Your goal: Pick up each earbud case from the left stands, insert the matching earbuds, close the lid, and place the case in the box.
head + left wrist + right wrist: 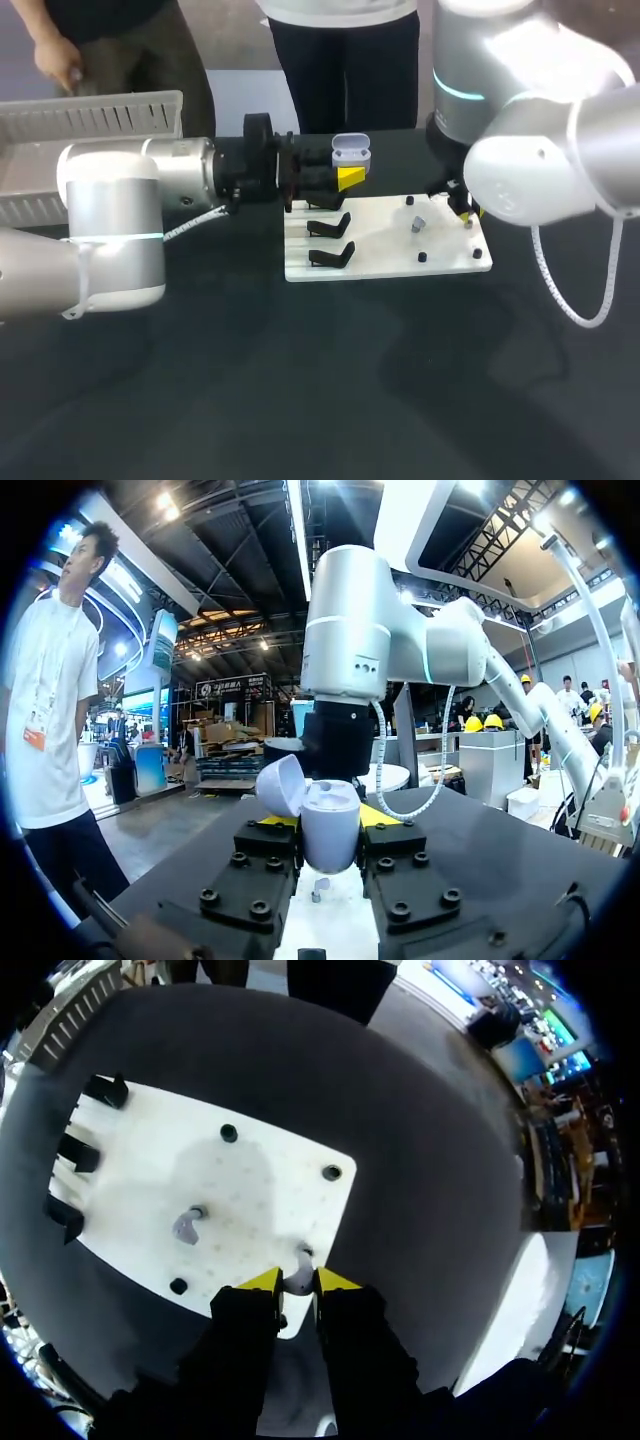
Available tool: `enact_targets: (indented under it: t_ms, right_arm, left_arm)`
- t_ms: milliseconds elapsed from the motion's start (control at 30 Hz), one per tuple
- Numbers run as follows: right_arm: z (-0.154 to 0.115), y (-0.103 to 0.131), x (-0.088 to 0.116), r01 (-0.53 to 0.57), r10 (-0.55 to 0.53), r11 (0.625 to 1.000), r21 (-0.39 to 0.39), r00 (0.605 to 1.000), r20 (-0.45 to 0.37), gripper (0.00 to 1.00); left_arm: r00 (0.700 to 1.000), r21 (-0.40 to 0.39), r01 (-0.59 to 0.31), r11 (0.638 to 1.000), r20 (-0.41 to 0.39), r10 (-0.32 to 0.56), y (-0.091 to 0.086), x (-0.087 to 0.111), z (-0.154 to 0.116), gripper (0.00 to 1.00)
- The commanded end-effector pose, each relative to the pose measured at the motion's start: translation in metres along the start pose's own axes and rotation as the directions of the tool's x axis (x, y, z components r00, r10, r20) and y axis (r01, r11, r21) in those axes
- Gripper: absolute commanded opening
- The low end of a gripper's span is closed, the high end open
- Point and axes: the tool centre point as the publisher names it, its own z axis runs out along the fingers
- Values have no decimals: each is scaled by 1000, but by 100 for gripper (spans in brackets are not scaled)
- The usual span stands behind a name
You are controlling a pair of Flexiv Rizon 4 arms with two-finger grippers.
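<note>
earbud case (330, 838): lid open, likely light, slippery; clamped at body sides by left gripper (347, 171). earbud (299, 1276): tiny, pinched by right gripper (298, 1284).

My left claw (348, 178) holds the case (350, 152) between its fingers above the board's (385, 262) far corner, with the stands (329, 226) just under and nearer than it and the box (90, 120) well apart, back beside that arm. My right claw (297, 1282) is down at the board's opposite edge, an earbud (298, 1272) between its fingertips, seemingly touching both. A second earbud (187, 1226) sits on the board ahead of this claw to one side, the stands beyond it.
</note>
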Motion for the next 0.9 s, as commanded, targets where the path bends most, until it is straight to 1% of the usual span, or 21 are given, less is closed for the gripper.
enact_targets:
  t_ms: [33,167,333,400,433,500,533,567,667,800,867,900]
  right_arm:
    - [-41,4,4,9,-9,1000,-17,999,-40,0]
    - [-74,13,3,21,-23,999,-34,998,-54,0]
    - [-105,29,2,42,-45,998,-53,997,-66,0]
    - [-113,33,2,45,-49,998,-45,996,-76,0]
    - [-118,34,2,41,-44,999,-28,995,-94,0]
    - [-128,39,1,37,-42,997,-61,996,-76,0]
    - [-132,40,1,31,-35,999,-41,996,-86,0]
    - [-136,42,1,30,-34,998,-51,997,-74,0]
    - [-146,47,2,30,-34,998,-46,996,-79,0]
    - [-153,52,2,32,-35,999,-37,997,-75,0]
    - [-154,51,2,8,-10,999,-43,999,-43,0]
    - [-154,51,2,8,-10,999,-43,999,-43,0]
  left_arm:
    - [1000,-1,-2,1000,2,2,0,0,0,0]
    - [1000,-1,-2,1000,2,2,0,0,0,0]
    - [1000,-1,-2,1000,2,2,0,0,0,0]
    - [1000,-1,-2,1000,2,2,0,0,0,0]
    - [1000,-1,-2,1000,2,2,0,0,0,0]
    - [1000,-1,-2,1000,2,2,0,0,0,0]
    - [1000,-1,-2,1000,2,2,0,0,0,0]
    - [1000,-1,-2,1000,2,2,0,0,0,0]
    - [1000,-1,-2,1000,2,2,0,0,0,0]
    - [1000,-1,-2,1000,2,2,0,0,0,0]
    - [1000,-1,-2,1000,2,2,0,0,0,0]
    - [1000,-1,-2,1000,2,2,0,0,0,0]
